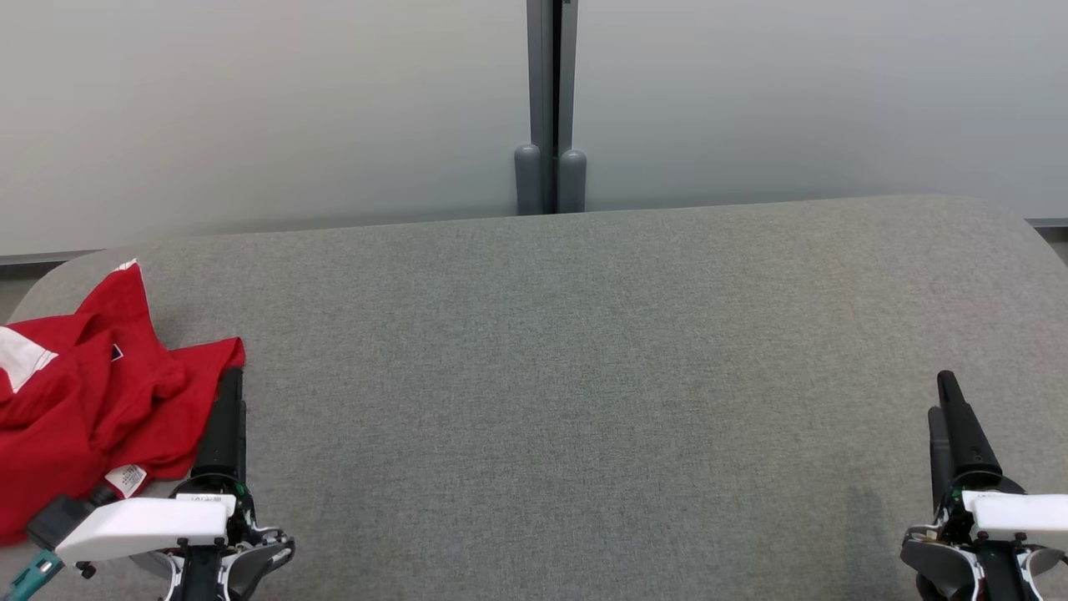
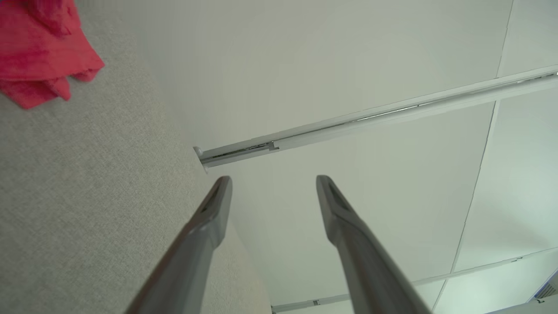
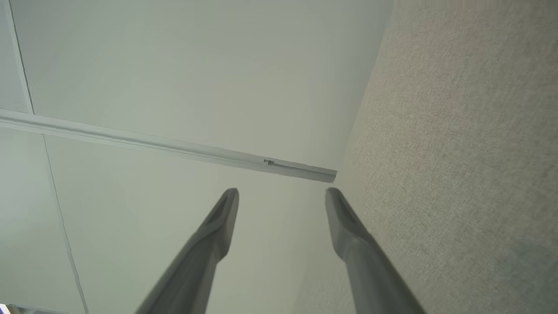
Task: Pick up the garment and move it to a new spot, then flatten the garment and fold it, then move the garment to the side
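A wide grey fabric-covered surface (image 1: 584, 376) with rounded far corners fills the lower two thirds of the head view. Behind it stands a pale, plain wall (image 1: 250, 108), split at the top centre by a narrow grey upright post (image 1: 551, 92)

A red garment (image 1: 92, 401) lies crumpled in a heap at the far left of the frame, on the left end of the surface, partly cut off by the frame edge. It has a white patch (image 1: 18, 357) on its left side and a small white label (image 1: 127, 477) near its lower edge

The left gripper (image 1: 232, 381) sits at the lower left, dark fingers pointing up the frame, just beside the garment's right edge. In the left wrist view its two fingers are spread wide and hold nothing; the garment shows in the upper left corner, apart from the fingertips

The right gripper (image 1: 941, 396) sits at the lower right over bare grey fabric, well apart from the garment. In the right wrist view its fingers are likewise spread wide and hold nothing, with the grey surface on the right of the frame and the pale wall on the left
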You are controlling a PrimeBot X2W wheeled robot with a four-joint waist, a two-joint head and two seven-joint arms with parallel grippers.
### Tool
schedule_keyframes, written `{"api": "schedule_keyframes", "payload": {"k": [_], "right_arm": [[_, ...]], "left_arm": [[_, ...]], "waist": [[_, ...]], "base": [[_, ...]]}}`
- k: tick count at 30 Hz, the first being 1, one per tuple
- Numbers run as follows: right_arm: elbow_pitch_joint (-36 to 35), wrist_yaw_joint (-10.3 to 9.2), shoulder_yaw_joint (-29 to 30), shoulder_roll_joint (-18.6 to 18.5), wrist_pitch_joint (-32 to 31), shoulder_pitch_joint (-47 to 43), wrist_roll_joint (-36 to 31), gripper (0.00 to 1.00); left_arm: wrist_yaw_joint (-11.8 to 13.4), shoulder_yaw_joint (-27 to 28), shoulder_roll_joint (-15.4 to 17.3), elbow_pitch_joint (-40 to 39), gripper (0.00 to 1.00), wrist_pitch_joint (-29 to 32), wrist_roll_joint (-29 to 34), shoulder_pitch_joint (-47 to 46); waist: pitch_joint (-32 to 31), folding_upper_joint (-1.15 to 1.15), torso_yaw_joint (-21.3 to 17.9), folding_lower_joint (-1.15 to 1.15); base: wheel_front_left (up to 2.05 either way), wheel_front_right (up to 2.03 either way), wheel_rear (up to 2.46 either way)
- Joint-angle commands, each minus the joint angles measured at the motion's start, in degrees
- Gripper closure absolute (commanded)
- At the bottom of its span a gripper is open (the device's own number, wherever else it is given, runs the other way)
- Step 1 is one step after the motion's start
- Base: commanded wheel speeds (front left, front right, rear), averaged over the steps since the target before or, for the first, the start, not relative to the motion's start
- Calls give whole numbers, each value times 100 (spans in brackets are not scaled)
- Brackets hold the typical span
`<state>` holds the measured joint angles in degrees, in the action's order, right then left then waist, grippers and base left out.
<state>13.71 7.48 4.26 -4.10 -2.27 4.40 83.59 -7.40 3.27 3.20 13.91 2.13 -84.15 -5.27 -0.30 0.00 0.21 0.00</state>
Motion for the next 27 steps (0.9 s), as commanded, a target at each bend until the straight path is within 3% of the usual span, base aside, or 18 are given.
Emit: {"api": "schedule_keyframes", "payload": {"k": [1, 12, 27], "right_arm": [[-163, 0, -8, -73, 69, 135, -226, 0], [-499, 1, -90, -148, 344, 80, -1718, 0], [-639, 1, -343, -278, 407, -37, -3360, 0]], "left_arm": [[-7, 18, 60, -165, 0, -52, 227, -213], [-8, -166, 166, -540, 0, -338, 1716, -154], [-9, -320, 266, -609, 0, -629, 3258, -8]], "waist": [[-4, 0, 3, 0], [-61, 0, 1, 0], [-139, 0, 20, 0]], "base": [[0, 0, 0], [0, 0, 0], [0, 0, 0]]}}
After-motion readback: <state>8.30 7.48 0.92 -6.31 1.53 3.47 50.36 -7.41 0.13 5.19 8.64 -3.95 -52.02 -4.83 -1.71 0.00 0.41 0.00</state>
